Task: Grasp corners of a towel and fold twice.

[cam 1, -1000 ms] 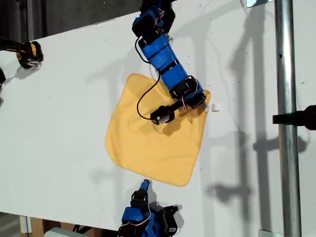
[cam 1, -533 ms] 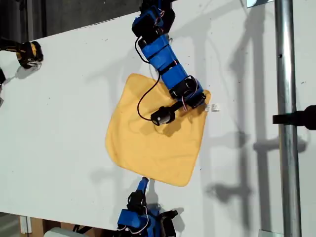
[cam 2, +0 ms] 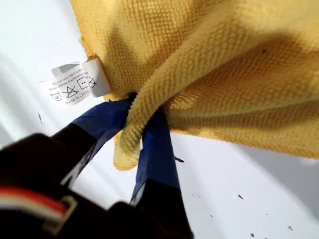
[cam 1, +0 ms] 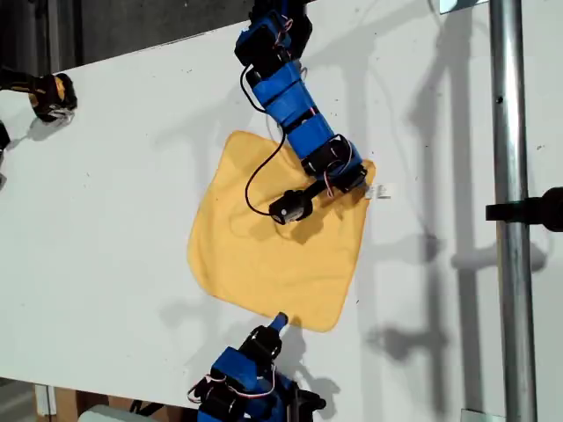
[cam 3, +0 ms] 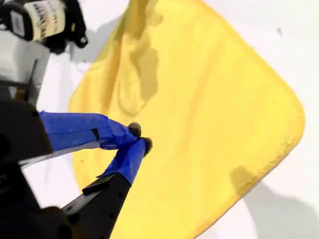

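Soft yellow-orange towel [cam 1: 277, 237] flat on white table [cam 1: 114, 193], unfolded. First gripper [cam 2: 142, 132] pinching corner beside white tag [cam 2: 75, 82]. Second gripper [cam 3: 138, 139] closed empty above cloth. Both folds remaining.

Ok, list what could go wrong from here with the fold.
1. My first gripper pinches only a thin ridge of the towel beside the white tag; lifting may pull it free.
2. My second gripper is shut above the cloth, holding nothing, so that corner may stay behind and the fold skew.
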{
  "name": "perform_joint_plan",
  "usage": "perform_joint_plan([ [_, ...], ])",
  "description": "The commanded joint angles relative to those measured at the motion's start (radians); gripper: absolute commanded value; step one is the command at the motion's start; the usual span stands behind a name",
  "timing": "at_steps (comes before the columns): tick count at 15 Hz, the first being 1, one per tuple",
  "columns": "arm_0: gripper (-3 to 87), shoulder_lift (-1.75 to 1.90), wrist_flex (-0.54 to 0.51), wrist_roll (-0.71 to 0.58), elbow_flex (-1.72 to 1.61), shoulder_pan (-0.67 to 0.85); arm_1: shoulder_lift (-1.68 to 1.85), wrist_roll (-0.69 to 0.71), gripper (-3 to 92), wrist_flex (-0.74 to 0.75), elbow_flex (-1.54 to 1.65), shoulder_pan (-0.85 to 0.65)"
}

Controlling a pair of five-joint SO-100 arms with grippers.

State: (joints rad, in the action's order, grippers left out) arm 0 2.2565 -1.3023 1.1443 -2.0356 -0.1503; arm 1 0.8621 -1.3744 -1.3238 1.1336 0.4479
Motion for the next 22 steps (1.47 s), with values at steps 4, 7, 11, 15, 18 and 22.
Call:
perform_joint_plan([
  [4,-1.4,-0.115,-0.005,-0.077,0.133,-0.183,-0.003,0.015,-0.1,-0.02,-0.006,-0.011],
  [7,31.7,-0.041,0.031,-0.015,0.075,-0.23,-0.006,0.015,-0.1,-0.018,-0.006,-0.005],
  [11,37.2,-0.109,-0.014,-0.041,0.084,-0.278,-0.006,0.012,-0.1,-0.014,-0.008,0.005],
  [15,37.2,-0.244,0.023,0.049,-0.091,-0.219,-0.003,0.009,-0.1,-0.014,-0.014,0.015],
  [18,37.3,-0.328,0.127,0.094,-0.209,-0.169,0.003,0.005,-0.1,-0.023,-0.02,0.029],
  [22,36.0,-0.344,0.222,0.095,-0.279,-0.14,0.005,0.005,-0.1,-0.028,-0.032,0.037],
])
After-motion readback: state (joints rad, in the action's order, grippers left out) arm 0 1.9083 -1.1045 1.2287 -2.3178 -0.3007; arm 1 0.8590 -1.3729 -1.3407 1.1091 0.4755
